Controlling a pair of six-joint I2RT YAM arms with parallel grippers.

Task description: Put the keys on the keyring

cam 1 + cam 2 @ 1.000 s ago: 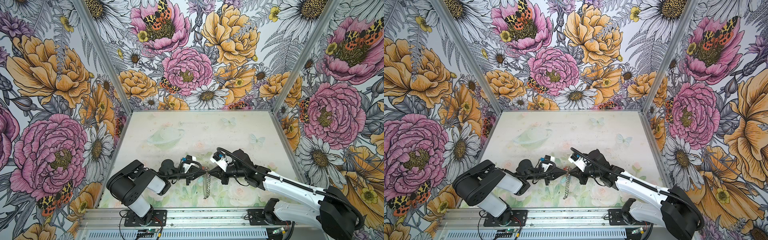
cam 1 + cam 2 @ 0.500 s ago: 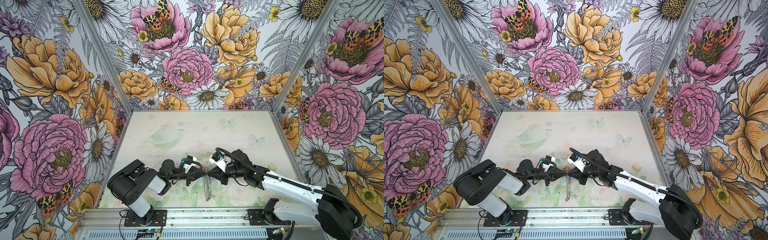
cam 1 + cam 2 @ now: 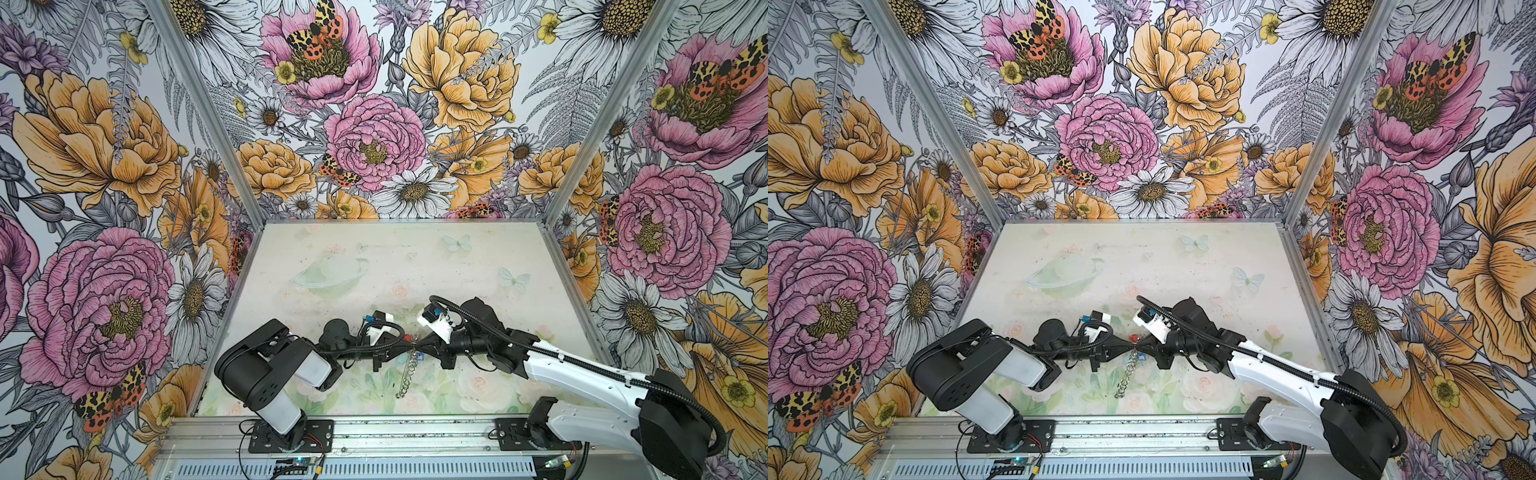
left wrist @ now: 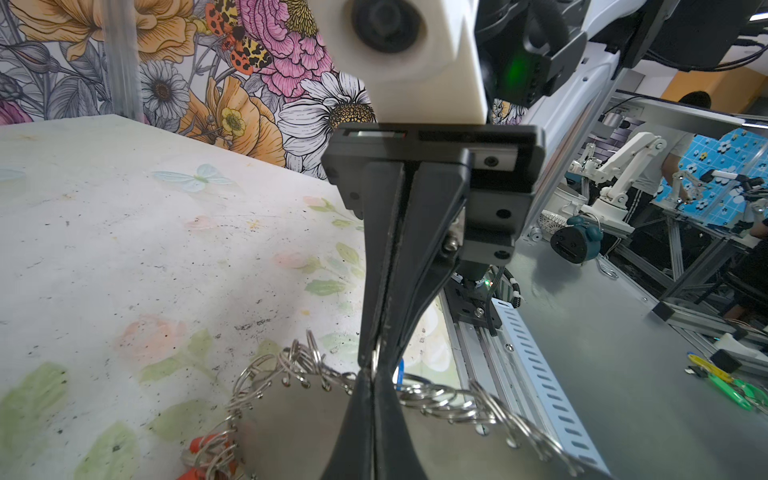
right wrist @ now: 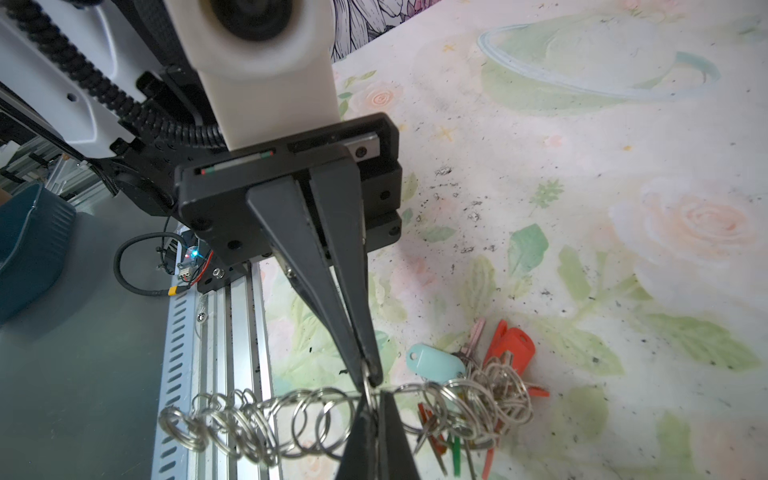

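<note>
**A:** Worktop [image 3: 478, 257] is a pale floral print with a metal rail [image 3: 415, 432] along the near edge. Where are the grippers?

**B:** Tip to tip, low over the front middle. Left gripper [image 5: 368, 376] comes in from the left, right gripper [image 4: 375, 358] from the right.

**A:** Left fingers [image 4: 359, 432]?

**B:** Clenched on the keyring [image 3: 405, 372], at its rim among the wire loops. In the left wrist view the flat grey plate sits right beside them.

**A:** Right fingers [image 4: 428, 224]?

**B:** Clenched too. A thin silver ring [image 4: 376, 361] is pinched at the tips, just beside the left tips. A blue tag [image 4: 399, 374] is right next to it. I can't tell if that ring belongs to the tag or is one of the hoop's loops.

**A:** Keyring pose?

**B:** Edge-on in both top views, chain-like, running from the fingertips toward the rail. I can't tell whether it rests on the worktop.

**A:** And the keys [image 5: 511, 345]?

**B:** Bunched at the hoop's far end, just past the fingertips. Red, teal and green tags are tangled in silver rings.

**A:** Further back?

**B:** Printed planet and butterflies on the worktop, then the flowered wall [image 3: 374, 137].
</note>
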